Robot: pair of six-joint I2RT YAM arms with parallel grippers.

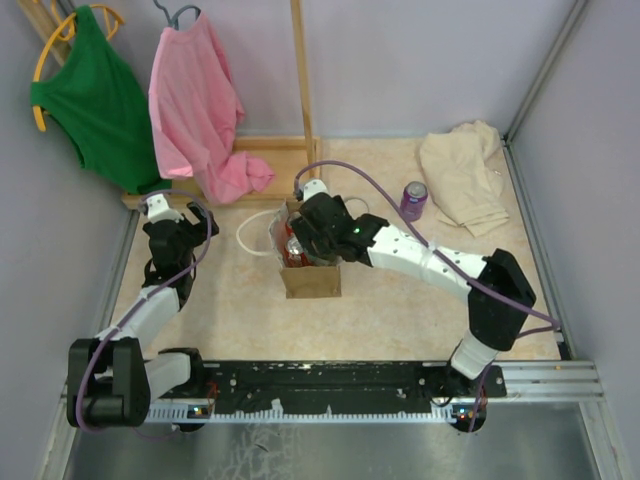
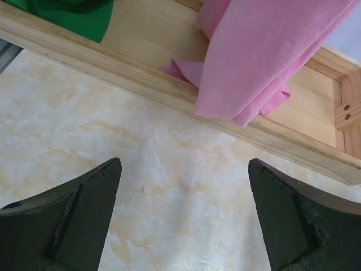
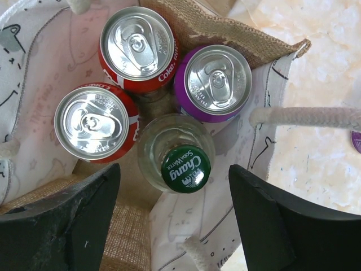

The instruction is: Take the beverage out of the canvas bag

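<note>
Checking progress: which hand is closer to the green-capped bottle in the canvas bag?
Right. The right hand hangs open directly above the green-capped bottle; the left hand is away to its left.

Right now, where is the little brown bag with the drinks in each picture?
Top external: the canvas bag stands mid-table, under the right arm.
Left wrist: not in it; only tabletop, a wooden rail and pink cloth show.
Right wrist: it fills the picture, seen from above, its burlap rim around the cans and bottle.
Shared landmark: the marbled tabletop, which shows in all three views.
</note>
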